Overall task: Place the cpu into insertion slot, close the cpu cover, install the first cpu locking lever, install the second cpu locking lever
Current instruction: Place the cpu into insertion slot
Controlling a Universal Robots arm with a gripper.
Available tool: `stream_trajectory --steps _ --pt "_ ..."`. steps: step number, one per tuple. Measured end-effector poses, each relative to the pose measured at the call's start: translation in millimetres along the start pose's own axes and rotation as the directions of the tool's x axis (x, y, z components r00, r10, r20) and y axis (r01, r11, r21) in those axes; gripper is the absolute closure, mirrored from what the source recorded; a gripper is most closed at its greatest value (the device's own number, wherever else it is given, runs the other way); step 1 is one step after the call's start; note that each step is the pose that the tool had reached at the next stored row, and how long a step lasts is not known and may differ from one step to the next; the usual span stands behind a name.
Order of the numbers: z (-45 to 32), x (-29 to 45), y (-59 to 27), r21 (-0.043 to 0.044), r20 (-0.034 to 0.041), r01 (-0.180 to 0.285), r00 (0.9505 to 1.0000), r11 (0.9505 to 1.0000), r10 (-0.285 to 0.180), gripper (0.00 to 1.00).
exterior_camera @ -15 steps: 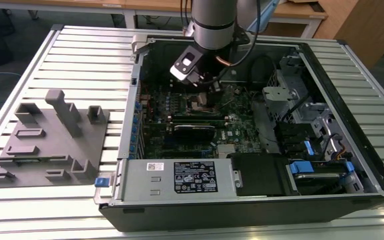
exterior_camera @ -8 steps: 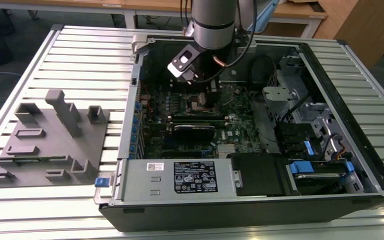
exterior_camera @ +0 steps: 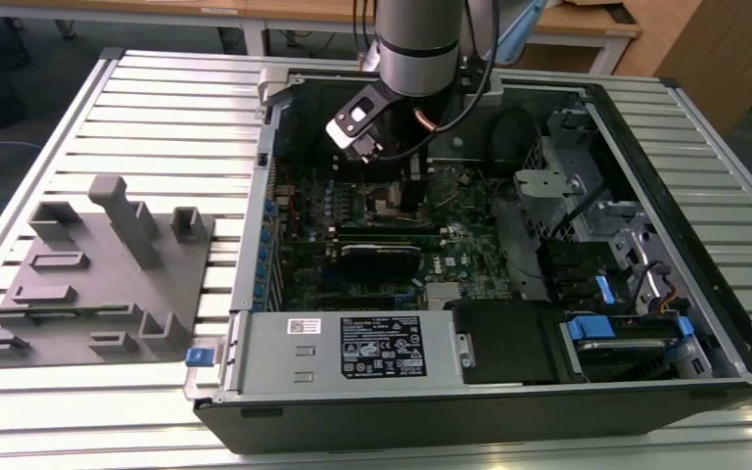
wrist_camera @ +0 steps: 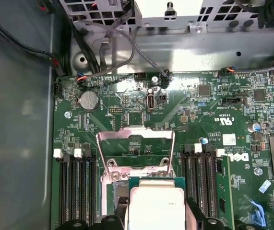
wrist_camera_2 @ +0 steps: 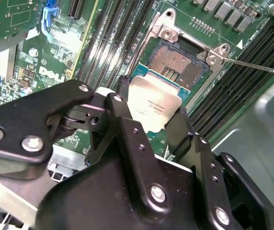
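Motherboard (wrist_camera: 213, 120), tool (wrist_camera_2: 151, 103) holds cpu (wrist_camera_2: 154, 109) near insertion slot (wrist_camera_2: 180, 62)

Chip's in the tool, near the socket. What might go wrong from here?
The small square silver-grey chip, pinched in the tool, is not squarely over the dark square socket; a skewed landing might damage its contacts. The raised silvery cover frame and thin metal lever stand close, so the tool might catch them.
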State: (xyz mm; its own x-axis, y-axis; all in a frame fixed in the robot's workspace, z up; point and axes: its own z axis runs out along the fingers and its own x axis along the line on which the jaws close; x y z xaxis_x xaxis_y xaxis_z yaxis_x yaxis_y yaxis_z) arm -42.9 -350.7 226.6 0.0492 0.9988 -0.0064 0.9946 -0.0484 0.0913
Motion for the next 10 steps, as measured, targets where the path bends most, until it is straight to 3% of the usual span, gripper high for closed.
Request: stream_trajectory --steps 10 --pt "1.0 -0.4 -9.7 0.0010 -0.0197 -0.002 0.9998 1.0000 0.002 0.46"
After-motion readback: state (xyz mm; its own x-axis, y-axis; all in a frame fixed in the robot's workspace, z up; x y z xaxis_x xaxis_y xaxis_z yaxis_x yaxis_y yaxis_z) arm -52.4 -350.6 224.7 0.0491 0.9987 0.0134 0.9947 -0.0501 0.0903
